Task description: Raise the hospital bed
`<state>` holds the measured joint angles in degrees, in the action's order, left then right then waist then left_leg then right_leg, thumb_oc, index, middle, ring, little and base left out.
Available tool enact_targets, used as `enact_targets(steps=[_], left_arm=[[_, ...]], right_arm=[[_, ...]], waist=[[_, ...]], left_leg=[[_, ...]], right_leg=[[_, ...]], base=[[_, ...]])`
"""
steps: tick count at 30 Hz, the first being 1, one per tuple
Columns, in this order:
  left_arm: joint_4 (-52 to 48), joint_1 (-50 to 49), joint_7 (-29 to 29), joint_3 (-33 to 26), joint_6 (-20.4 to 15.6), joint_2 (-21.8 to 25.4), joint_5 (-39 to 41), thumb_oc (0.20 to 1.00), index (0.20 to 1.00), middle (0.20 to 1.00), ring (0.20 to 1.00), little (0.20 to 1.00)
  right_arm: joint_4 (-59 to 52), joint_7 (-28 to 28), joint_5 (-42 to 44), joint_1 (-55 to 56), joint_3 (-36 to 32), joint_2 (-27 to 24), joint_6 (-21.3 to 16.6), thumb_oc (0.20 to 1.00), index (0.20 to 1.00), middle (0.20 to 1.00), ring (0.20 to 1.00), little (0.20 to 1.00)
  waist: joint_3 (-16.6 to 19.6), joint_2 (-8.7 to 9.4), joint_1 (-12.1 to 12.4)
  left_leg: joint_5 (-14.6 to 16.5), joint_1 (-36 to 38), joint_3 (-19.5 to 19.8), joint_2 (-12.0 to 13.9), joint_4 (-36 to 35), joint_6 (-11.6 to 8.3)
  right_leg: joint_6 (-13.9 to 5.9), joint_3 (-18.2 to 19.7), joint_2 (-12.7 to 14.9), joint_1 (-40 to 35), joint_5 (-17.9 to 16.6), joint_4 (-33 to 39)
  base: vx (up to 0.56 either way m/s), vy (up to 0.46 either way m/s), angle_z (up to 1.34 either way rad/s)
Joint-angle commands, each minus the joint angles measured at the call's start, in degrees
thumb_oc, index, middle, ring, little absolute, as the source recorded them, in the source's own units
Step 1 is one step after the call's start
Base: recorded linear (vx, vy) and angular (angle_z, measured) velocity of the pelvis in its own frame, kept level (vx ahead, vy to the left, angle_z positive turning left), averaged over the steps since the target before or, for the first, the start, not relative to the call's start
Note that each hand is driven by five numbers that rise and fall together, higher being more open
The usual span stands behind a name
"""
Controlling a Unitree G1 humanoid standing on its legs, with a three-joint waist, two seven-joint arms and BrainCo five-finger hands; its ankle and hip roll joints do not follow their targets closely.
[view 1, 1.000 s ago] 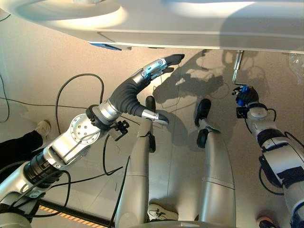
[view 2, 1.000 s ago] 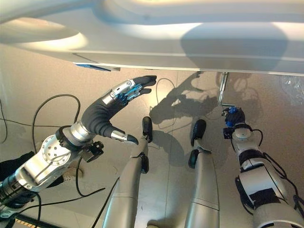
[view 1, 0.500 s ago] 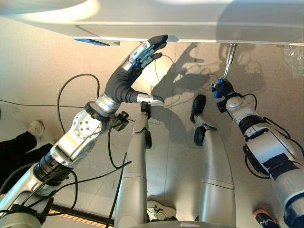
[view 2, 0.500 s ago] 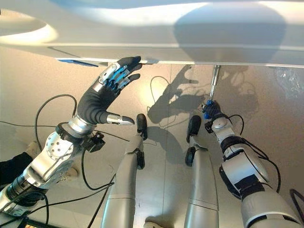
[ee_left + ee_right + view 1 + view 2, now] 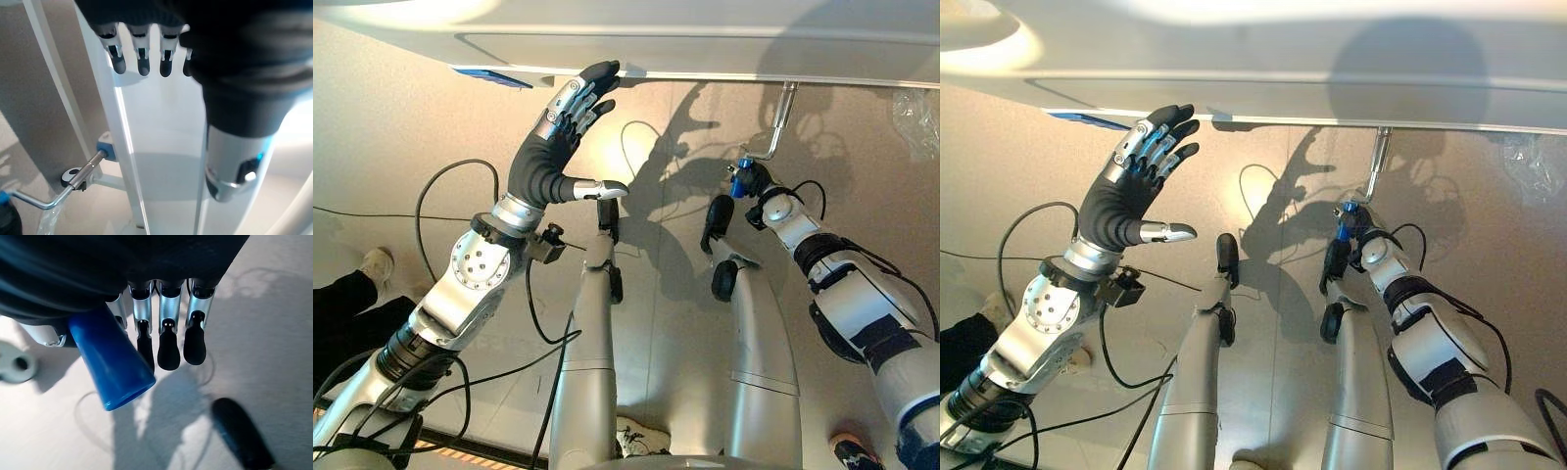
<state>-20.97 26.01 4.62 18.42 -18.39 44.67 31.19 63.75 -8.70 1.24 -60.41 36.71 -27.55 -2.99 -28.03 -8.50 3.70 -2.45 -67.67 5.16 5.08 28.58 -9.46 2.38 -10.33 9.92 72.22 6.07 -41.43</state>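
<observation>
The white hospital bed frame [image 5: 705, 49] spans the far side of both eye views. Below it hangs a bent metal crank [image 5: 781, 117] with a blue handle [image 5: 738, 181]. My right hand [image 5: 756, 188] is shut on that handle; in the right wrist view the blue handle [image 5: 110, 364] sticks out beside the curled fingers [image 5: 168, 347]. My left hand [image 5: 553, 147] is raised and open, its dark fingertips touching the frame's lower edge. The left wrist view shows the straight fingers [image 5: 142, 54] against the white frame [image 5: 161, 137], with the crank [image 5: 54, 198] further along.
A person's black-trousered leg [image 5: 337, 304] and pale shoe [image 5: 374, 264] are at the left on the beige floor. Other shoes show near the bottom [image 5: 641, 436]. A blue label [image 5: 489, 76] marks the frame's underside; clear plastic wrap [image 5: 915, 113] hangs at the right.
My right hand has swung the blue handle from the right of the crank rod to its left. My left hand moved to the frame's edge. The camera has shifted as well.
</observation>
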Motion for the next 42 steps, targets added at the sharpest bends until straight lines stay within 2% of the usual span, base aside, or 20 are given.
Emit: enact_targets(steps=[1, 2, 3, 4, 5, 6, 8, 9, 10, 11, 12, 13, 20, 25, 26, 31, 32, 33, 36, 42], left_arm=[[-6.1, 1.1, 0.6, 0.8, -4.9, 0.7, 1.0, 1.0, 1.0, 1.0, 1.0, 1.0], [-6.0, 1.4, 0.8, 0.8, -5.3, 1.2, 1.1, 1.0, 1.0, 1.0, 1.0, 1.0], [-5.9, 0.9, 0.7, 1.4, -5.5, 1.6, 1.2, 1.0, 1.0, 1.0, 1.0, 1.0], [-5.8, 0.9, 0.7, 1.5, -5.6, 1.6, 1.3, 1.0, 1.0, 1.0, 1.0, 1.0], [-5.7, 0.7, 0.9, 1.9, -6.0, 3.1, 0.8, 1.0, 1.0, 1.0, 1.0, 1.0], [-5.7, 1.1, 0.9, 1.6, -6.1, 3.1, 0.7, 1.0, 1.0, 1.0, 1.0, 1.0], [-5.5, 0.9, 0.8, 2.3, -7.0, 5.4, 0.0, 1.0, 1.0, 1.0, 1.0, 1.0], [-5.3, 0.3, 0.7, 3.0, -7.2, 5.9, 0.0, 1.0, 1.0, 1.0, 1.0, 1.0], [-5.1, 0.5, 0.9, 3.1, -7.4, 6.5, -0.7, 1.0, 1.0, 1.0, 1.0, 1.0], [-4.9, 0.1, 0.9, 3.5, -7.5, 6.9, -1.1, 1.0, 1.0, 1.0, 1.0, 1.0], [-4.8, -0.2, 0.9, 3.9, -7.5, 6.8, -1.1, 1.0, 1.0, 1.0, 1.0, 1.0], [-4.8, 0.1, 1.1, 3.6, -7.7, 7.7, -2.2, 1.0, 1.0, 1.0, 1.0, 1.0], [-5.4, -2.9, 0.1, 1.1, -8.0, 10.6, -3.4, 1.0, 1.0, 1.0, 1.0, 1.0], [-5.5, -3.0, 0.1, 1.2, -8.0, 10.7, -3.4, 1.0, 1.0, 1.0, 1.0, 1.0], [-5.7, -5.4, -0.4, -0.5, -7.9, 11.5, -4.2, 1.0, 1.0, 1.0, 1.0, 1.0], [-5.7, -5.3, -0.4, -0.5, -7.9, 11.5, -4.2, 1.0, 1.0, 1.0, 1.0, 1.0], [-5.5, -6.1, -0.3, -0.9, -7.9, 11.7, -5.3, 1.0, 1.0, 1.0, 1.0, 1.0], [-5.7, -12.1, -3.4, -6.5, -7.6, 12.1, -6.2, 1.0, 1.0, 1.0, 1.0, 1.0], [-5.7, -13.5, -4.2, -8.4, -7.6, 10.8, -5.7, 1.0, 1.0, 1.0, 1.0, 1.0], [-5.8, -15.0, -5.0, -10.5, -7.6, 9.3, -5.6, 1.0, 1.0, 1.0, 1.0, 1.0]], right_arm=[[-12.0, 4.1, -4.5, -1.9, 9.9, 17.2, -7.8, 0.2, 0.2, 0.2, 0.2, 0.2], [-15.8, 4.2, -2.6, -1.3, 9.8, 16.4, -8.6, 0.2, 0.2, 0.2, 0.2, 0.2], [-18.8, 4.5, -1.5, 0.1, 10.0, 16.1, -9.8, 0.2, 0.2, 0.2, 0.2, 0.2], [-19.2, 4.6, -1.4, 0.3, 10.0, 15.9, -9.7, 0.2, 0.2, 0.2, 0.2, 0.2], [-24.7, 5.1, 0.5, 1.3, 10.7, 14.1, -11.3, 0.2, 0.2, 0.2, 0.2, 0.2], [-25.1, 5.1, 0.5, 0.9, 10.7, 13.8, -11.2, 0.2, 0.2, 0.2, 0.2, 0.2], [-34.4, 5.8, 4.3, 3.5, 10.7, 9.7, -13.7, 0.2, 0.2, 0.2, 0.2, 0.2], [-37.8, 5.9, 5.1, 4.6, 10.7, 8.0, -14.4, 0.2, 0.2, 0.2, 0.2, 0.2], [-40.6, 6.1, 6.4, 4.7, 10.8, 6.4, -15.2, 0.2, 0.2, 0.2, 0.2, 0.2], [-43.7, 6.1, 8.2, 5.8, 10.2, 4.6, -16.1, 0.2, 0.2, 0.2, 0.2, 0.2], [-43.8, 6.2, 8.4, 6.6, 10.1, 4.6, -16.0, 0.2, 0.2, 0.2, 0.2, 0.2], [-49.4, 6.1, 10.9, 7.5, 8.7, 1.3, -17.3, 0.2, 0.2, 0.2, 0.2, 0.2], [-63.3, 4.0, 15.3, 16.8, -0.2, -6.1, -20.4, 0.2, 0.2, 0.2, 0.2, 0.2], [-63.6, 4.0, 15.3, 17.1, -0.4, -6.2, -20.2, 0.2, 0.2, 0.2, 0.2, 0.2], [-68.2, 4.6, 19.1, 23.4, -5.7, -8.3, -21.6, 0.2, 0.2, 0.2, 0.2, 0.2], [-68.2, 4.6, 19.1, 23.4, -5.7, -8.3, -21.6, 0.2, 0.2, 0.2, 0.2, 0.2], [-69.2, 5.4, 21.2, 25.8, -7.4, -8.7, -22.3, 0.2, 0.2, 0.2, 0.2, 0.2], [-76.9, 10.4, 32.6, 40.8, -20.9, -10.7, -24.7, 0.2, 0.2, 0.2, 0.2, 0.2], [-78.2, 12.2, 37.8, 44.3, -24.3, -7.4, -25.1, 0.2, 0.2, 0.2, 0.2, 0.2], [-80.1, 12.1, 38.4, 47.0, -28.4, -6.6, -25.8, 0.2, 0.2, 0.2, 0.2, 0.2]], waist=[[-1.8, -4.03, 3.2], [-1.8, -3.92, 3.2], [-1.8, -3.63, 3.0], [-1.8, -3.63, 3.0], [-1.8, -3.12, 2.6], [-1.8, -3.2, 2.7], [-1.8, -2.4, 1.9], [-1.8, -2.13, 1.6], [-1.8, -1.88, 1.3], [-1.8, -1.56, 1.0], [-1.8, -1.51, 0.9], [-1.8, -1.0, 0.4], [-1.8, 1.2, -1.6], [-1.8, 1.23, -1.5], [-1.8, 2.4, -2.2], [-1.8, 2.39, -2.2], [-1.8, 2.74, -2.6], [-1.8, 4.12, -5.0], [-1.8, 4.44, -5.3], [-1.8, 4.51, -5.6]], left_leg=[[4.9, -1.4, -2.3, -5.2, 3.2, 4.85], [3.0, -2.6, -2.5, -5.0, 2.5, 5.09], [4.7, -1.1, -2.4, -5.1, 3.0, 4.83], [4.7, -1.0, -2.4, -5.1, 2.9, 4.83], [4.5, -0.7, -2.6, -5.0, 2.8, 4.74], [2.7, -2.0, -2.8, -4.9, 2.1, 4.99], [2.2, -1.5, -3.0, -4.7, 1.4, 4.89], [3.9, 0.1, -3.0, -4.8, 1.8, 4.6], [1.9, -1.1, -3.2, -4.6, 0.9, 4.85], [1.7, -0.7, -3.3, -4.6, 0.4, 4.87], [3.5, 0.9, -3.2, -4.7, 0.9, 4.61], [1.3, -0.2, -3.5, -4.5, -0.4, 4.85], [0.2, 2.5, -4.0, -4.0, -3.1, 4.63], [0.2, 2.8, -4.0, -4.0, -3.2, 4.63], [-0.1, 4.1, -4.4, -3.9, -3.8, 4.77], [-0.1, 4.1, -4.4, -3.9, -3.8, 4.77], [-0.2, 4.5, -4.5, -4.0, -4.2, 4.79], [-0.8, 10.0, -5.6, -4.0, -8.6, 4.68], [-1.5, 12.2, -5.7, -3.9, -10.4, 4.52], [-1.9, 14.1, -5.5, -3.9, -12.0, 4.22]], right_leg=[[-8.1, 1.9, 0.8, -1.7, 3.2, -1.9], [-7.6, 1.5, 0.7, -0.6, 1.4, -1.0], [-8.16, 2.0, 0.7, -2.0, 2.9, -1.6], [-8.16, 2.0, 0.7, -2.0, 2.9, -1.5], [-8.24, 2.0, 0.7, -2.5, 2.5, -0.9], [-7.72, 1.5, 0.7, -1.3, 0.9, -0.2], [-7.97, 1.6, 0.7, -2.0, 0.1, 1.1], [-8.55, 2.0, 0.7, -3.6, 1.6, 0.7], [-8.07, 1.5, 0.5, -2.5, -0.3, 1.9], [-8.22, 1.6, 0.5, -2.9, -0.8, 2.7], [-8.77, 2.2, 0.5, -4.3, 0.8, 2.0], [-8.34, 1.7, 0.3, -3.4, -1.3, 3.5], [-8.72, 1.9, 0.1, -6.1, -2.9, 7.1], [-8.73, 1.9, 0.1, -6.3, -3.0, 7.3], [-9.06, 1.9, -0.2, -8.1, -4.0, 9.1], [-9.05, 1.9, -0.2, -8.1, -4.0, 9.1], [-9.28, 1.9, -0.2, -8.7, -4.4, 9.9], [-9.97, 2.4, -0.4, -14.4, -6.3, 16.1], [-10.15, 2.5, -0.6, -16.6, -7.3, 18.6], [-10.21, 2.3, -0.7, -18.6, -7.4, 20.3]], base=[[-0.06, 0.045, -0.03], [-0.01, 0.052, -0.03], [-0.01, 0.036, -0.03], [0.03, 0.041, -0.02], [-0.07, 0.031, -0.03], [-0.1, 0.051, -0.02], [-0.04, 0.038, -0.02], [-0.03, 0.036, -0.01], [-0.04, 0.048, 0.01], [-0.03, 0.035, 0.0], [-0.05, 0.035, 0.0], [-0.04, 0.014, -0.02], [-0.04, -0.004, 0.0], [-0.01, 0.008, 0.0], [-0.04, 0.038, -0.01], [-0.01, 0.008, 0.0], [-0.08, 0.072, -0.01], [-0.09, 0.077, 0.01], [-0.03, 0.021, -0.12], [0.01, -0.012, -0.08]])
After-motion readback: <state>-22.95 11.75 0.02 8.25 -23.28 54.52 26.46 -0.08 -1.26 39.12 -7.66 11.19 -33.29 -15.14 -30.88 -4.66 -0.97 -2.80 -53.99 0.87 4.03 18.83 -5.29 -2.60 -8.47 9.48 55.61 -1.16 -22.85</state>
